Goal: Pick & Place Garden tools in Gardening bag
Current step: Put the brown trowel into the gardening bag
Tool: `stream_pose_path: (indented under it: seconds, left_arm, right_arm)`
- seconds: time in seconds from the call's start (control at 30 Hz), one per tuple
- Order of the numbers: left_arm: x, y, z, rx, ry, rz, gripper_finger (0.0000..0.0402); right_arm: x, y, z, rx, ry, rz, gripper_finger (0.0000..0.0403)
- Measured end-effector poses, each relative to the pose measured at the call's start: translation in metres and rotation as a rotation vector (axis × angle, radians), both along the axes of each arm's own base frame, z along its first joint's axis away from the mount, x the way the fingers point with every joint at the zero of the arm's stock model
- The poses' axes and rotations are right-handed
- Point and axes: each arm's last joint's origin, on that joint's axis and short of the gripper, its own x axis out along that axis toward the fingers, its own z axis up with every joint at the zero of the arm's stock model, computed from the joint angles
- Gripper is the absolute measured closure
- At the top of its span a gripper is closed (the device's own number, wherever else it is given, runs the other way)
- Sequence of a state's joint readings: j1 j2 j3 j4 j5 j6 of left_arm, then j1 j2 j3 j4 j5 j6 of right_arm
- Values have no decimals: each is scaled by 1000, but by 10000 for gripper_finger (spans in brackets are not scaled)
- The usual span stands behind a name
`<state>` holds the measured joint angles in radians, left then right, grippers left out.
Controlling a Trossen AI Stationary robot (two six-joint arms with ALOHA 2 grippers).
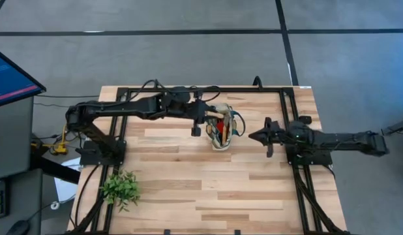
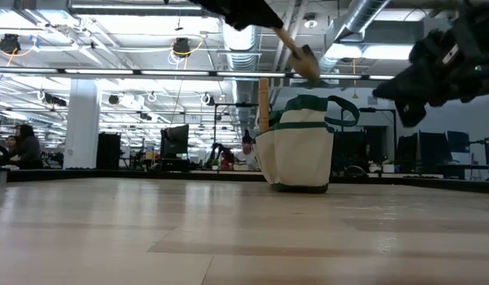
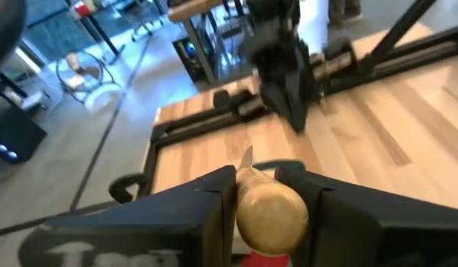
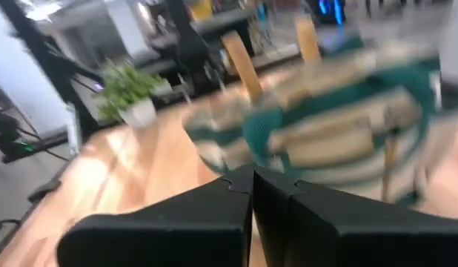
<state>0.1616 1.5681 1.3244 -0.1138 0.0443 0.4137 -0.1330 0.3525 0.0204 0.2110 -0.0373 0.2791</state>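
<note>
The beige gardening bag point(image 1: 225, 140) with green trim stands upright on the table's middle; it also shows in the low view point(image 2: 296, 154). A wooden handle point(image 2: 263, 101) sticks up out of it, and a red tool point(image 1: 220, 128) shows inside. My left gripper point(image 1: 208, 121) is above the bag's left side, shut on a wooden-handled tool point(image 2: 296, 51). My right gripper point(image 1: 252, 137) is shut and empty, level, just right of the bag, pointing at it point(image 4: 251, 179). My left gripper pinches the tool's light wooden handle point(image 3: 270, 211) between its two fingers point(image 3: 207, 196). The tool slants down out of the gripper over the bag's top, its lower end point(image 2: 309, 70) clear of the bag. A silver tip point(image 3: 246, 156) shows beyond the handle.
A leafy green plant point(image 1: 121, 188) stands near the table's near left corner. Black frame rails point(image 1: 201, 89) run along the far edge and both sides. Bare wood lies in front of the bag. A monitor point(image 1: 9, 75) stands off the table's left.
</note>
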Motion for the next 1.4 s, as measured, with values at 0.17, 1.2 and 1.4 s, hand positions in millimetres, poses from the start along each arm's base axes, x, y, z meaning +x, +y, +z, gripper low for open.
stream_pose_path:
  seconds: [0.17, 1.2, 1.4]
  left_arm:
    - [-15, -3, 18, 7, -34, 2, 346]
    - [-79, -13, 71, 48, -209, 24, 347]
    - [-92, -15, 76, 45, -195, 47, 347]
  right_arm:
    - [9, 2, -17, 67, 155, -65, 403]
    - [125, 12, -65, -41, 332, -97, 403]
    - [166, 4, -66, -97, 318, -106, 403]
